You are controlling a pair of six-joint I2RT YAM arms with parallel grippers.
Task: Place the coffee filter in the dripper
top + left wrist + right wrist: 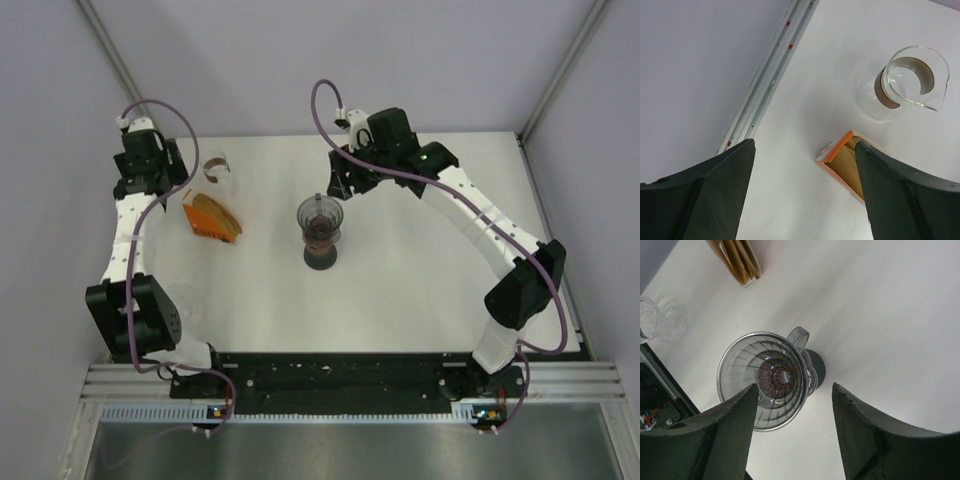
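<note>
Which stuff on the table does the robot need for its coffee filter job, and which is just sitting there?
For the job:
- orange box of coffee filters
- clear dripper, no filter inside it yet

Just sitting there:
- glass jug with a brown collar, beside the box

Plain white table [420, 300], pale lilac-grey walls [300, 60] all round, aluminium posts [112, 55] at 11 and 1 o'clock, aluminium rail [570, 382] along 6. Soft, even light.
</note>
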